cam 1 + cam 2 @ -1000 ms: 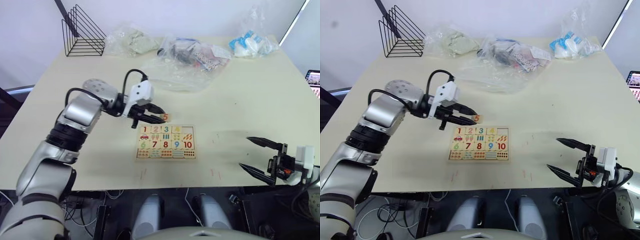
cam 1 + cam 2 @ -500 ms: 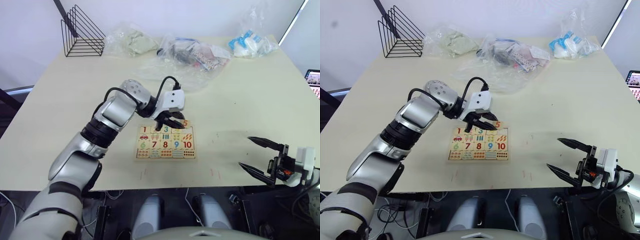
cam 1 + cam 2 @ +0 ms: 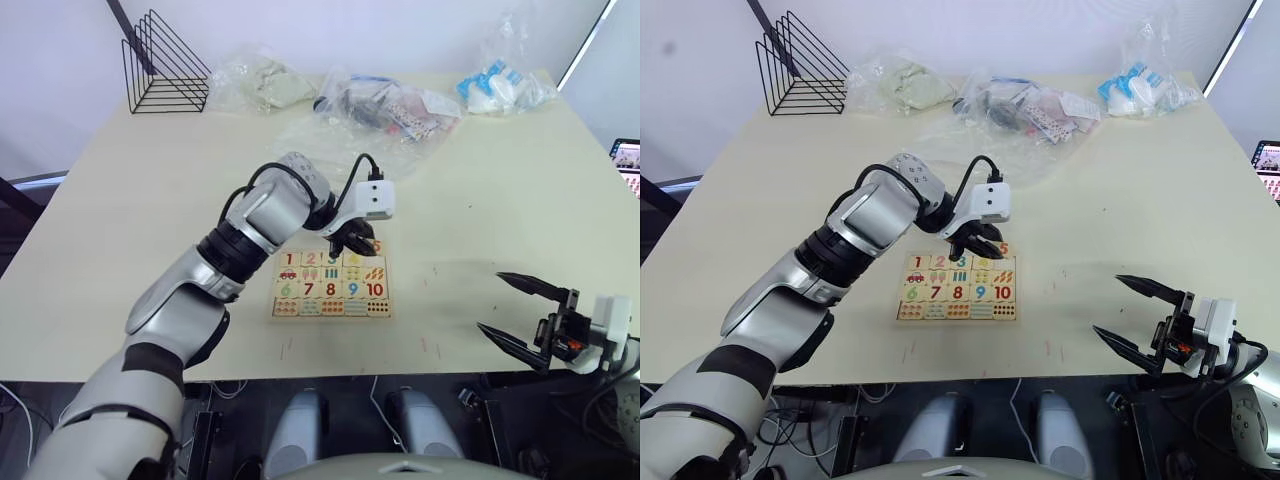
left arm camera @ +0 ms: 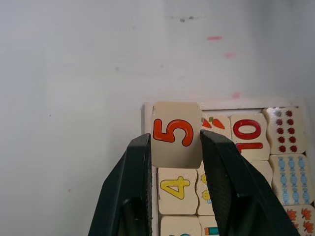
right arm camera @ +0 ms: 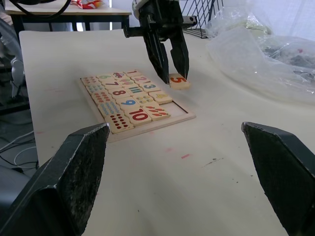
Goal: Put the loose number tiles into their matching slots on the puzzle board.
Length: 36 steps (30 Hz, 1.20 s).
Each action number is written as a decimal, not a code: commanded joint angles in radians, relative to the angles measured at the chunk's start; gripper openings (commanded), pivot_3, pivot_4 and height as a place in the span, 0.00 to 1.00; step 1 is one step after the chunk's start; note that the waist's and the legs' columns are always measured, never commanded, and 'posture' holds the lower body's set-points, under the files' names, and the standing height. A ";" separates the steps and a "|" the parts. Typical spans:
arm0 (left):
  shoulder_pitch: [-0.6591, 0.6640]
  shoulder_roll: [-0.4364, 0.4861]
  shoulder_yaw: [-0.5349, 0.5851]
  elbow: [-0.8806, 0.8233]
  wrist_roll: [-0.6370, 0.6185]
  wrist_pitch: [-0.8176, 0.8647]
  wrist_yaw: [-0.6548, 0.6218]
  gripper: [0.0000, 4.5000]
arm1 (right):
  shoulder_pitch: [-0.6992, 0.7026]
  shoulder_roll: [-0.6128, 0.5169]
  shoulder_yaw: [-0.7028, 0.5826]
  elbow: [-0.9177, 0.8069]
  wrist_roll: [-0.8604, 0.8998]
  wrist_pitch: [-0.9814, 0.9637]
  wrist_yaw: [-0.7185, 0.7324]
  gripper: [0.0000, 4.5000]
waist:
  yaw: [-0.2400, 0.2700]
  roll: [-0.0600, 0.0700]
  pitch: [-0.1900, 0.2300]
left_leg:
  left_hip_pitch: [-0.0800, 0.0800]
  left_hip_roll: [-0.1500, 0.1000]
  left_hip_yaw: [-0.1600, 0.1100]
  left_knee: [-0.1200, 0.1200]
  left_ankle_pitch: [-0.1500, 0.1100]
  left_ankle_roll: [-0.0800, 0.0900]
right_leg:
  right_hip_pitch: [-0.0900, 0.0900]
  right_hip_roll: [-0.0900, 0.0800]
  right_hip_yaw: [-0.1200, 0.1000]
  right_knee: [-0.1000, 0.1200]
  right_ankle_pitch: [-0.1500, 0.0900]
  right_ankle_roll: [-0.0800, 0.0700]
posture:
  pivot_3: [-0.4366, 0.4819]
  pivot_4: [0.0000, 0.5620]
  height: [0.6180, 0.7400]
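The puzzle board (image 3: 330, 300) lies flat near the table's front middle, with tiles 1 to 4 and 6 to 10 seated in it. My left gripper (image 3: 366, 246) is shut on the loose number tile, a 5 (image 4: 176, 133), at the board's far right corner. The tile hangs tilted by the rim, next to the one bare slot (image 5: 178, 107) at the right end of the top row. Whether the tile touches the board I cannot tell. My right gripper (image 3: 490, 302) stands open with nothing in it at the table's front right edge, well apart from the board.
A black wire rack (image 3: 165, 65) stands at the back left. Several clear plastic bags (image 3: 385, 105) with oddments lie along the back of the table. A screen (image 3: 628, 162) shows past the right edge. Bare tabletop (image 3: 480, 200) lies right of the board.
My left gripper has carried the 5 tile rightward, from behind the board's left half to its far right corner. The right gripper has stayed put.
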 commanded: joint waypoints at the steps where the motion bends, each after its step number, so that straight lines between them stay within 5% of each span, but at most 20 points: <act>1: -0.026 -0.002 -0.012 -0.009 0.023 -0.005 -0.014 0.21 | 0.009 0.003 -0.016 -0.039 0.007 -0.022 -0.008 1.00 | 0.001 0.000 0.000 | 0.000 0.000 0.000 0.000 0.000 0.000 | 0.000 0.000 0.000 0.000 0.000 0.000 | 0.48 0.27 1.00; 36: -0.025 -0.078 -0.041 0.115 0.145 -0.114 -0.030 0.21 | 0.048 0.022 -0.018 -0.036 -0.014 -0.066 -0.045 1.00 | 0.001 0.000 0.000 | 0.000 0.000 0.000 0.000 0.000 0.000 | 0.000 0.000 0.000 0.000 0.000 0.000 | 0.48 0.27 1.00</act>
